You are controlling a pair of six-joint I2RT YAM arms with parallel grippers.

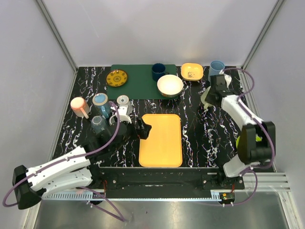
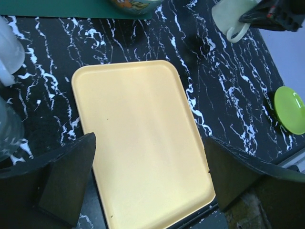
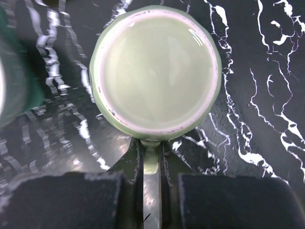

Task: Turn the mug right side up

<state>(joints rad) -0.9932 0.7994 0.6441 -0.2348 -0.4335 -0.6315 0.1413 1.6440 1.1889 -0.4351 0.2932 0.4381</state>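
In the top view, the pale green mug (image 1: pixel 204 98) was seen above the black marbled table (image 1: pixel 205 138), right of the yellow tray (image 1: pixel 161 140), with the right gripper (image 1: pixel 210 97) set against it. The left gripper (image 1: pixel 143 130) was held at the tray's left edge.

In the left wrist view, its fingers (image 2: pixel 66 181) were spread wide over the tray, with nothing gripped. A green saucer (image 2: pixel 290 109) was visible at the right.

In the right wrist view, the mug was shown with its base toward the camera, above the table. Its handle (image 3: pixel 151 162) was pinched between the closed fingers.
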